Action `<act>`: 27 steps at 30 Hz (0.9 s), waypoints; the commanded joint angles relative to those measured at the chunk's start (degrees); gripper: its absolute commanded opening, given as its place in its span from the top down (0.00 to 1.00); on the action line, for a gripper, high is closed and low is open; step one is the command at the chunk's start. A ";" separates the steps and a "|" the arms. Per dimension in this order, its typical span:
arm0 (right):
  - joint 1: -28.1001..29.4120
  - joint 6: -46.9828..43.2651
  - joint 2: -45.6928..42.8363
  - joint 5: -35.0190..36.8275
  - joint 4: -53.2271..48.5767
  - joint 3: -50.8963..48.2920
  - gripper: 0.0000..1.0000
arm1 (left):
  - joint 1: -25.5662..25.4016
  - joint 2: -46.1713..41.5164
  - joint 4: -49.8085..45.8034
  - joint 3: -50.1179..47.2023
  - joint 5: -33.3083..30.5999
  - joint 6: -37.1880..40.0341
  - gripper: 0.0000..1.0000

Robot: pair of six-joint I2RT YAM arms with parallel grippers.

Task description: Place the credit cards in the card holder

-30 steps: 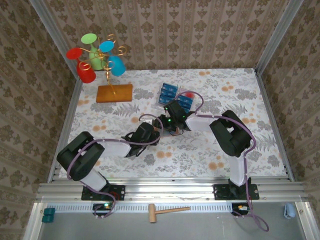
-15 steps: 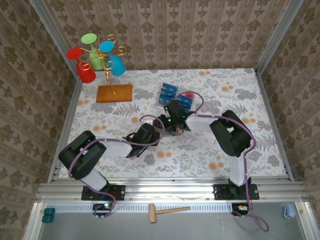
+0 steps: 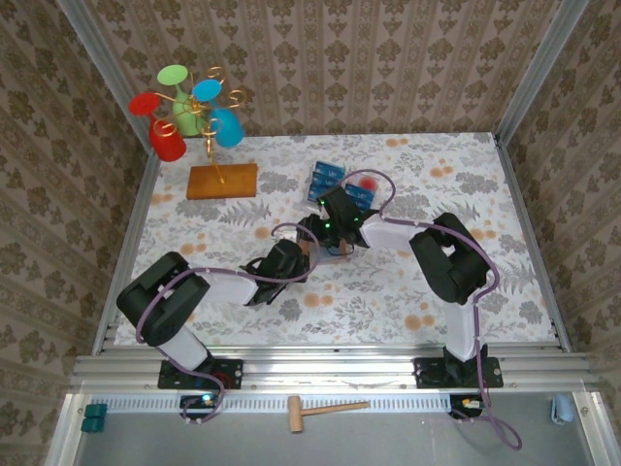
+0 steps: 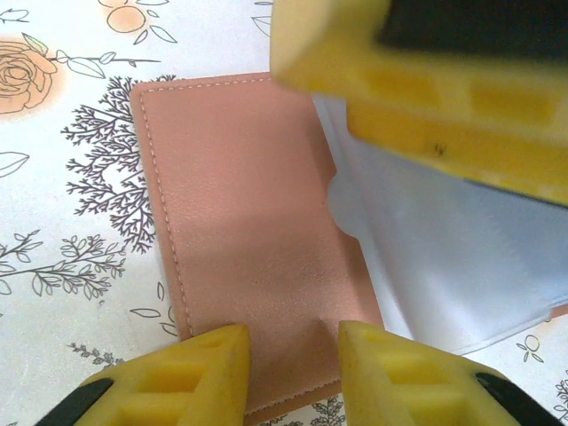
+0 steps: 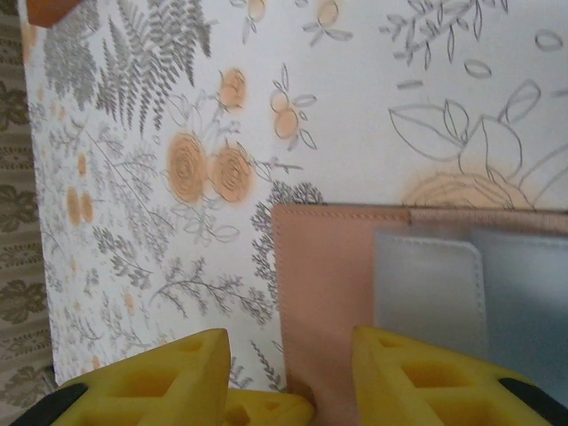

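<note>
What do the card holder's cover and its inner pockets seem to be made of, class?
The card holder cover: probably leather or imitation leather, matte tan, judging by the fine grain and stitched edge; which one cannot be told. Its inner pockets: apparently soft plastic, greyish-blue, slightly glossy, with a cut thumb notch.

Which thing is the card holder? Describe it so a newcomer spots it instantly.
On the floral table, look mid-table where the left gripper and right gripper meet, just nearer than the blue credit cards. The card holder lies open and flat there. Unlike the wooden slab at the back left, it is a small, thin, stitched tan-brown wallet with greyish-blue pockets inside.
</note>
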 commanded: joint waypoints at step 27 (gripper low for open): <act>-3.65 -0.72 -3.02 0.18 0.14 -6.65 0.59 | -0.05 -5.65 -5.48 -1.45 -1.11 -1.02 0.67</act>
